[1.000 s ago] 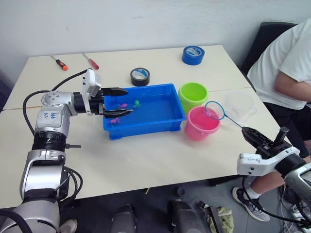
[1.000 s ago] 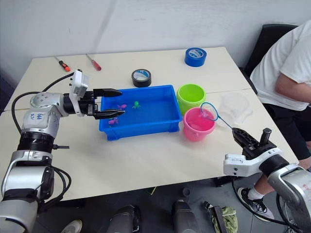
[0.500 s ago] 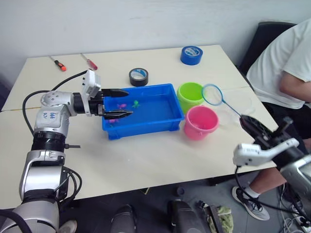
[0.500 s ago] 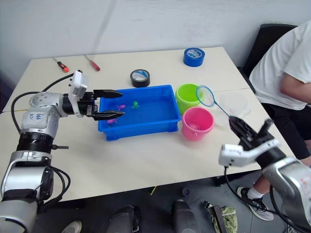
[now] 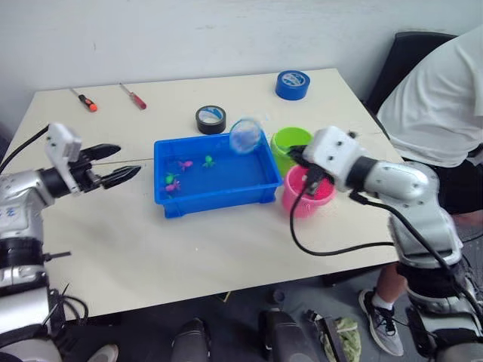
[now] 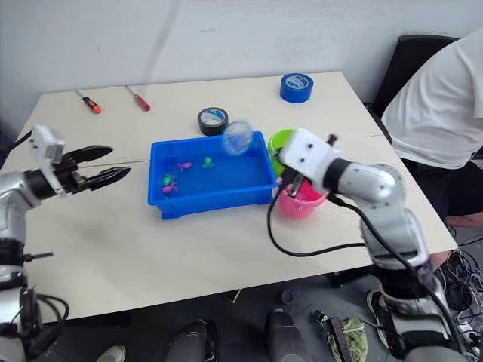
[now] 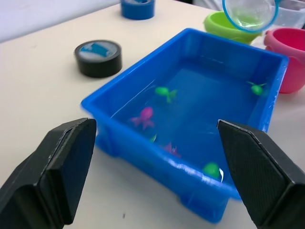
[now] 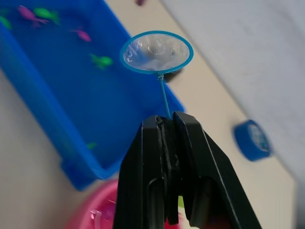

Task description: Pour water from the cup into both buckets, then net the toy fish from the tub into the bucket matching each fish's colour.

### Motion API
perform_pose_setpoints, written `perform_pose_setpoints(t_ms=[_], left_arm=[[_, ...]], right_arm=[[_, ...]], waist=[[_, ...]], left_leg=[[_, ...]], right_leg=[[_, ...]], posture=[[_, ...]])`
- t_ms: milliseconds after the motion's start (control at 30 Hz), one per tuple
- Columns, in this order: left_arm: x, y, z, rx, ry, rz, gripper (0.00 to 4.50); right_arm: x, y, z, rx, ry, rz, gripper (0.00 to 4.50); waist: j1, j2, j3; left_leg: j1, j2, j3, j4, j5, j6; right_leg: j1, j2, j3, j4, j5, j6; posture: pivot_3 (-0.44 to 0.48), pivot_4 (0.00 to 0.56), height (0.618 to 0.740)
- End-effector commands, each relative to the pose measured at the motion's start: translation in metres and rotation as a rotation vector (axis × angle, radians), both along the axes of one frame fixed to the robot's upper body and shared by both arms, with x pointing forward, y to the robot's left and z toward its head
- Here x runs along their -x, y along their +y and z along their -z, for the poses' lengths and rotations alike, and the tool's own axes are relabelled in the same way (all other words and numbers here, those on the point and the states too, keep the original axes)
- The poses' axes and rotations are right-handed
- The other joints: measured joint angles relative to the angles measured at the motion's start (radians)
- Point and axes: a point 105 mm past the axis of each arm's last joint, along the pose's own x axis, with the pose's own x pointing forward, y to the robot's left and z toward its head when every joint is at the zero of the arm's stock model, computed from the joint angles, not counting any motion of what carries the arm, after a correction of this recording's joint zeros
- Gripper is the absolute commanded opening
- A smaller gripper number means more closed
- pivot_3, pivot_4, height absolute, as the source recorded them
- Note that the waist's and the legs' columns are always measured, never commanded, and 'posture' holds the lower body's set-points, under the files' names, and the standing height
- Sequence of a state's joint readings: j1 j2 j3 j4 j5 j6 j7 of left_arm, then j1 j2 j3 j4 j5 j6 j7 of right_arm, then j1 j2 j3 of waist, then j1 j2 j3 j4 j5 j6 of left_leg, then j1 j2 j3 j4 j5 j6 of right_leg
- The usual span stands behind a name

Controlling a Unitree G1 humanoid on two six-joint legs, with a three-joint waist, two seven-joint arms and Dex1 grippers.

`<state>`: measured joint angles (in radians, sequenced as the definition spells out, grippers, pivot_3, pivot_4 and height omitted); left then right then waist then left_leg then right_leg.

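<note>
The left gripper (image 5: 113, 164) hovers with fingers apart over the table (image 5: 226, 249), left of the tub (image 5: 215, 175). Pink and green fish (image 5: 174, 179) sit in the tub's water. The right gripper (image 8: 167, 125), clamped on the net (image 5: 246, 136), holds its hoop over the tub's far right corner, beside the green bucket (image 5: 287, 141) and pink bucket (image 5: 326, 198).

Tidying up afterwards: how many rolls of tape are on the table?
2: a black roll just behind the blue tub, and a blue roll near the table's far edge, beyond the green bucket.
</note>
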<state>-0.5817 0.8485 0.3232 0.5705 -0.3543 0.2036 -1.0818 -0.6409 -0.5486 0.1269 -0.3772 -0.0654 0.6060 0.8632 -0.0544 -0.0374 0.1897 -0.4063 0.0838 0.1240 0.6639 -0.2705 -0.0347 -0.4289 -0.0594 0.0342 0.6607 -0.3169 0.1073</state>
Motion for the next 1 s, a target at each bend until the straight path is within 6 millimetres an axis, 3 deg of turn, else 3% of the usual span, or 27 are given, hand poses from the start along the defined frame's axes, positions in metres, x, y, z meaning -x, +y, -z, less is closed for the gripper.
perform_pose_setpoints(t_ms=[33,233,367,500,1000], left_arm=[[0.017,0.013,-0.016,-0.003,-0.061,-0.035,4.42],[0.029,0.013,-0.014,-0.003,-0.057,-0.055,4.42],[0.033,0.012,-0.012,-0.010,-0.053,-0.060,4.42],[0.035,0.011,-0.012,-0.010,-0.053,-0.063,4.42],[0.037,0.005,-0.014,-0.015,-0.059,-0.063,4.42]], right_arm=[[0.008,0.021,0.006,-0.015,0.121,-0.096,0.00],[0.006,0.040,0.023,0.014,0.233,-0.111,0.00],[-0.012,0.057,0.035,0.011,0.243,-0.076,0.00],[-0.017,0.071,0.039,0.000,0.252,-0.069,0.00],[-0.040,0.098,0.056,-0.008,0.321,-0.002,0.00]], waist=[[0.001,0.000,0.000],[0.010,-0.001,0.000],[0.007,-0.001,-0.001],[0.000,-0.001,-0.001],[-0.007,-0.001,-0.001]], left_leg=[[0.000,0.000,0.000,0.000,0.000,0.000],[0.000,0.000,0.000,0.000,-0.001,0.002],[0.000,0.000,0.000,0.000,-0.001,0.002],[0.000,0.000,0.000,-0.001,-0.001,0.001],[-0.001,0.000,0.001,-0.002,-0.002,0.001]], right_leg=[[0.000,0.000,0.000,0.000,0.000,0.000],[0.000,-0.001,-0.001,0.000,0.000,-0.001],[0.000,-0.001,-0.002,0.000,0.000,-0.001],[-0.001,-0.001,-0.002,0.000,0.000,-0.002],[-0.002,-0.001,-0.001,-0.001,0.000,-0.002]], posture=[[0.000,0.150,0.731],[0.000,0.150,0.731],[0.000,0.150,0.731],[0.000,0.150,0.731],[0.000,0.150,0.731]])
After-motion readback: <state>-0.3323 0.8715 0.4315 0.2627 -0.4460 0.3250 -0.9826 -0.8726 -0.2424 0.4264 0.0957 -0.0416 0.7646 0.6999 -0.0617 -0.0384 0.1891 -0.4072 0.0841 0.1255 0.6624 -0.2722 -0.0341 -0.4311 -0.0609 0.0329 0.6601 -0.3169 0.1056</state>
